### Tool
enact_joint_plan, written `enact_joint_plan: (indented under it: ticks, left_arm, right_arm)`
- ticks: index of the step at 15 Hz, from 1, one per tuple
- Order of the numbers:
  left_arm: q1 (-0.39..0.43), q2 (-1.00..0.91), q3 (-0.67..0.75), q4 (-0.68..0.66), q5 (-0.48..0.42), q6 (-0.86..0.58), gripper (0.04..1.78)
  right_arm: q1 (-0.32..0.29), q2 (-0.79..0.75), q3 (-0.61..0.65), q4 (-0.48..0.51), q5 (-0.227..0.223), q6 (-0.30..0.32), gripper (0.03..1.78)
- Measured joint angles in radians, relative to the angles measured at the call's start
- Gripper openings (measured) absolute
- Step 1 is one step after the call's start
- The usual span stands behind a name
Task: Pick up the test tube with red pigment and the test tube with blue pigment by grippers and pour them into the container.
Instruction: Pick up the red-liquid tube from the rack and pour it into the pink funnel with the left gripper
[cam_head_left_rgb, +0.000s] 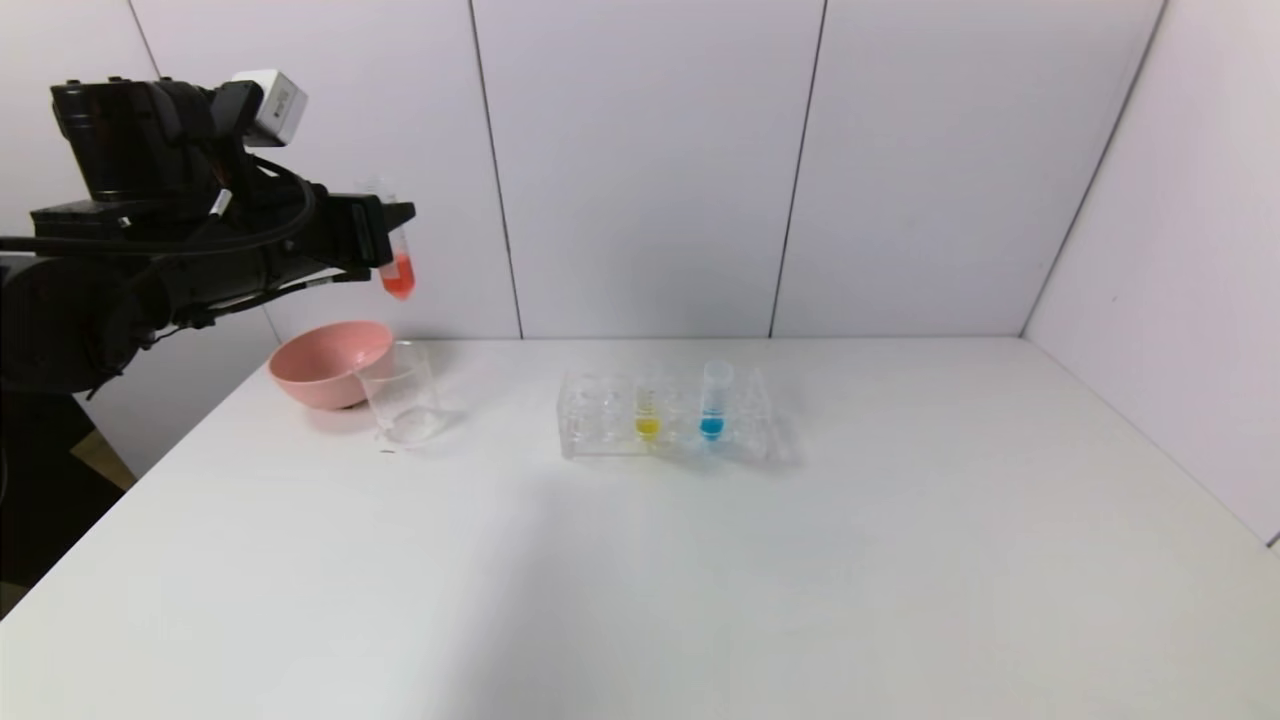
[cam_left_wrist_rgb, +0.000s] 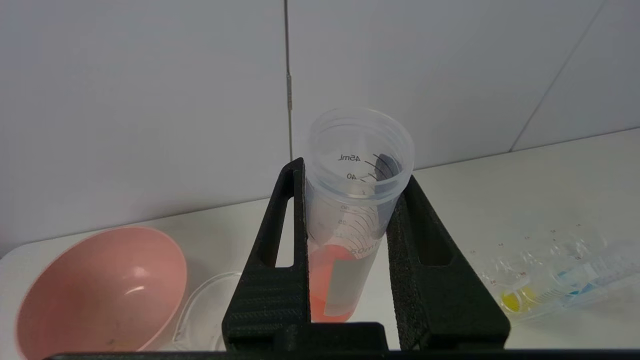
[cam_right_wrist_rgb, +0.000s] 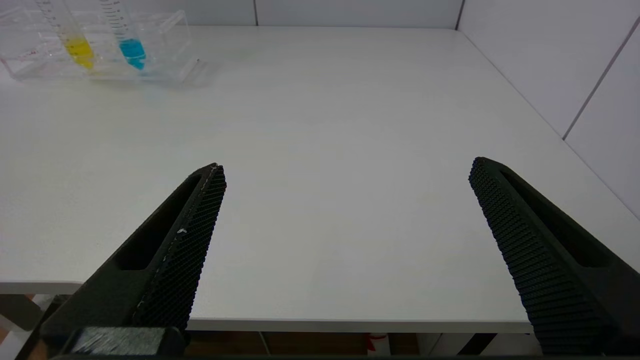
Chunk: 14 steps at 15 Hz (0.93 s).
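- Left gripper: black, with finely ribbed fingers; a white-grey box sits on its top.
- Test tube with red pigment, between the jaws: clear, printed with dark graduation marks; orange-red liquid fills its tip.
- Container, below the jaws: clear, with faint printed markings.
- Bowl, beside the container: pink.
- Rack: clear.
- Test tube with blue pigment: clear, sky-blue liquid at its tip.
- Yellow-liquid tube: clear, yellow at its tip.
- Right gripper: black, cross-hatched pads.
- Table: white.
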<state>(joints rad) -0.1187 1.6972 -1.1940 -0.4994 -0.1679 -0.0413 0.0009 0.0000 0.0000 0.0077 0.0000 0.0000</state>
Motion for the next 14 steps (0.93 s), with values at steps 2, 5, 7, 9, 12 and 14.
enact_joint_plan:
  ticks: [2,5,7,9,12,14]
  left_arm:
    - [0.039,-0.009,0.002,0.001,-0.002,0.001,0.46]
    - [0.095,-0.012,0.002,0.001,-0.005,0.001,0.46]
    - [0.132,-0.012,0.003,0.001,-0.018,0.001,0.46]
    - [0.173,-0.010,0.005,0.001,-0.052,0.001,0.46]
    - [0.236,-0.008,0.009,0.000,-0.090,0.001,0.46]
    - [0.263,-0.007,0.019,-0.001,-0.110,-0.001,0.46]
  right_arm:
    - [0.000,0.000,0.000,0.000,0.000,0.000,1.77]
    - [0.000,0.000,0.000,0.000,0.000,0.000,1.77]
    - [0.000,0.000,0.000,0.000,0.000,0.000,1.77]
    - [0.000,0.000,0.000,0.000,0.000,0.000,1.77]
    - [0.000,0.000,0.000,0.000,0.000,0.000,1.77]
    - [0.000,0.000,0.000,0.000,0.000,0.000,1.77]
